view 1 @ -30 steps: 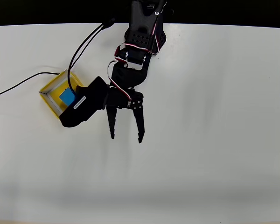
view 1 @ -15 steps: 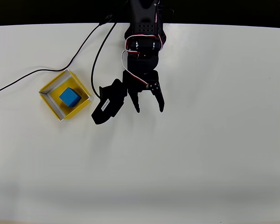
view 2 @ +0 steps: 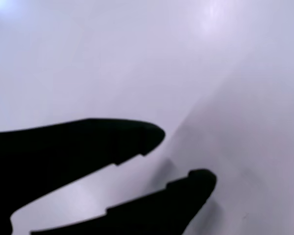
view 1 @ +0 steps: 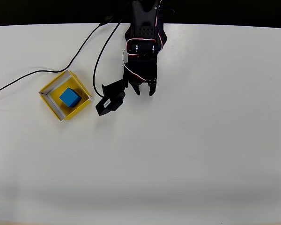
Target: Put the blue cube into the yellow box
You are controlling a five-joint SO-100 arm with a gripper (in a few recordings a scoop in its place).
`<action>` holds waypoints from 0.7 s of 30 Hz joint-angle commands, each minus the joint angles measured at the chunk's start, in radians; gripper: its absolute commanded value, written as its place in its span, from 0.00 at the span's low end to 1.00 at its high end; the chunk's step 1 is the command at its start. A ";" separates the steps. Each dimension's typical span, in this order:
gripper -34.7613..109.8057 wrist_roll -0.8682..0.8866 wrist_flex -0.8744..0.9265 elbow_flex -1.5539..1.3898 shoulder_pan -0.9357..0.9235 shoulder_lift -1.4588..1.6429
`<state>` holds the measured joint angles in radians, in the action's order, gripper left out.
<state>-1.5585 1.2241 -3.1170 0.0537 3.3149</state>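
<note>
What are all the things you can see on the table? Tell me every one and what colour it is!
blue cube: one, bright blue, sitting inside the yellow box.
yellow box: one, yellow with thin pale walls, at the left of the table in the overhead view.
cables: two, black, running from the top edge, one toward the left edge past the box, one curving down to the arm's camera.
table: one, white, under everything.
arm: one, black, coming in from the top edge.
tool: one, black, two fingers open and empty, to the right of the box; its fingertips also show over bare table in the wrist view.
</note>
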 commanded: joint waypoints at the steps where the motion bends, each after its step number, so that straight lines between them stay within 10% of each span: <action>1: 0.31 -0.005 0.023 -0.028 0.005 0.031; 21: 0.24 0.046 0.123 -0.028 -0.037 0.031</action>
<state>-1.5232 1.3407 -3.1170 0.0230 3.3165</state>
